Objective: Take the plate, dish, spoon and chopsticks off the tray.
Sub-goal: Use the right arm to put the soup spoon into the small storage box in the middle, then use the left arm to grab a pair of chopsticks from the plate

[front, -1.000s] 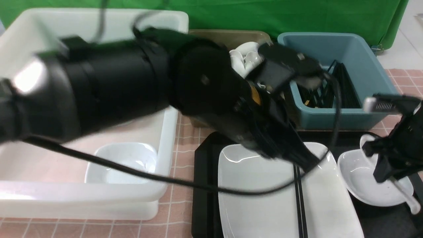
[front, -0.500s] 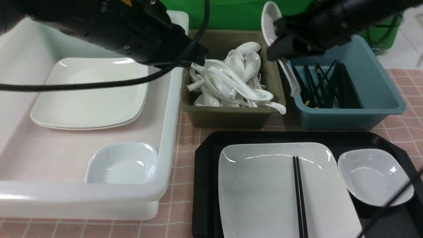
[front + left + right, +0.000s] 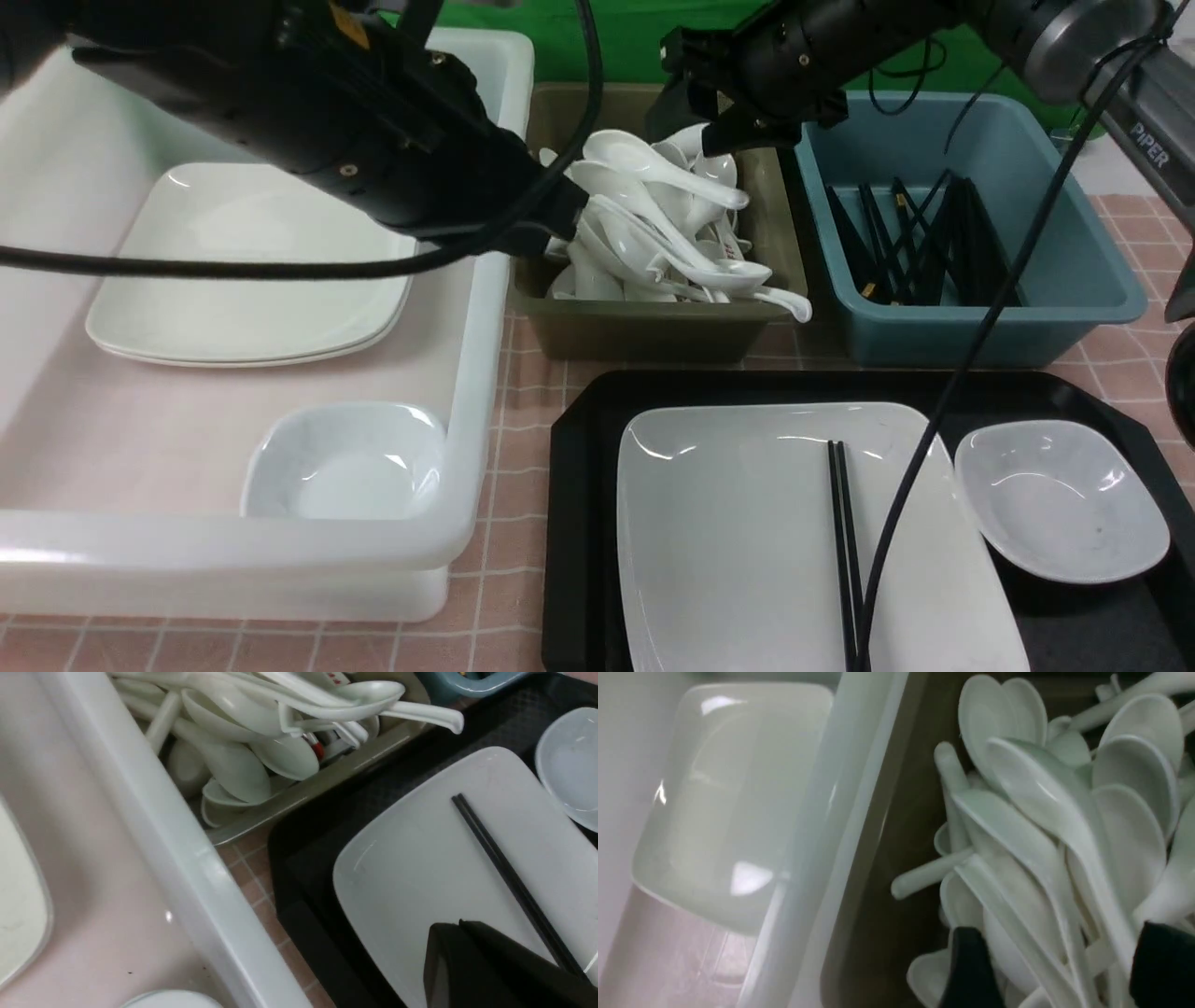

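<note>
On the tray (image 3: 579, 485), the plate (image 3: 728, 541) is carrying the chopsticks (image 3: 845, 551), and the dish (image 3: 1060, 499) is sitting just beside it on the right. The left gripper (image 3: 455, 933) is hanging tightly closed and empty near the olive bin (image 3: 653, 336). The spoon (image 3: 653, 173) is lying atop the spoon pile there, under the right gripper (image 3: 1059, 966), whose jaws are standing wide apart, holding nothing

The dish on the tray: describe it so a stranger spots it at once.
Find the black tray at the front. On its right end, beside the big white plate, sits the dish. It is much smaller than the plate and bowl-shaped.
</note>
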`<state>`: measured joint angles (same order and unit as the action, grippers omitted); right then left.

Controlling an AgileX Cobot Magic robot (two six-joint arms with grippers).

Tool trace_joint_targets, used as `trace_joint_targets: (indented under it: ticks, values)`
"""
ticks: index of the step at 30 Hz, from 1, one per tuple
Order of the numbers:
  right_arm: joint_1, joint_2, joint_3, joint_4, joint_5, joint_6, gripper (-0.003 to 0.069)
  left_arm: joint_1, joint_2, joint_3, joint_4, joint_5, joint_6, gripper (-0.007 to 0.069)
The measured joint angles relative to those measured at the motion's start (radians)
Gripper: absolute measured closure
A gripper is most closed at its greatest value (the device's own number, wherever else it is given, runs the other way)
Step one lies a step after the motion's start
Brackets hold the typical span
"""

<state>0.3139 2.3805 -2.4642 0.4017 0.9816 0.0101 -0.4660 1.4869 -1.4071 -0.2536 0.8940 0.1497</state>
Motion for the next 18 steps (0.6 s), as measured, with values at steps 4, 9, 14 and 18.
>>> trace_joint_targets:
  ticks: [4, 9, 14, 18]
  values:
    - [-0.015, -0.054, -0.076, -0.056, 0.15, -0.032, 0.029, -0.082, 0.0, 0.0, 0.004, 0.046, -0.045, 0.0628]
    - [-0.051, -0.238, -0.053, -0.113, 0.151, -0.055, 0.0594, -0.232, 0.029, 0.0, 0.025, 0.063, -0.15, 0.0628]
    - [-0.06, -0.533, 0.183, -0.23, 0.151, -0.06, 0.0617, -0.425, 0.15, 0.0, 0.138, 0.062, -0.335, 0.0624]
    - [-0.06, -0.752, 0.504, -0.336, 0.151, -0.066, 0.0612, -0.525, 0.263, -0.006, 0.186, 0.041, -0.429, 0.058]
